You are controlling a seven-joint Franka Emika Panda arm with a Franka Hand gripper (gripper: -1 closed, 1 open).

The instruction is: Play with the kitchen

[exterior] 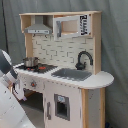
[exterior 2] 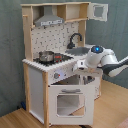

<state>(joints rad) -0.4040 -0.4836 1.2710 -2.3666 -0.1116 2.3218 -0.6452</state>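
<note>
The kitchen (exterior: 75, 85) (exterior 2: 37, 75) is a white and light-wood toy unit that shows in both exterior views. It has a black faucet (exterior: 83, 59) (exterior 2: 74, 39) over a grey sink (exterior: 72, 74) (exterior 2: 80, 50). A small metal pot (exterior: 30, 62) (exterior 2: 46, 56) stands on the stovetop under the hood (exterior 2: 50, 20). In the second exterior view the oven door (exterior 2: 67, 104) hangs open. My gripper (exterior 2: 81, 71) sits at the oven opening's upper right, just under the counter edge. In the first exterior view only the white arm (exterior: 7, 75) shows, at the left edge.
The microwave (exterior: 70, 25) sits at the top, and its door (exterior 2: 98, 11) stands swung out in the second exterior view. A grey curtain hangs behind the kitchen. Wooden floor (exterior 2: 20, 117) runs in front of it. A lower cabinet door (exterior: 62, 107) is closed under the sink.
</note>
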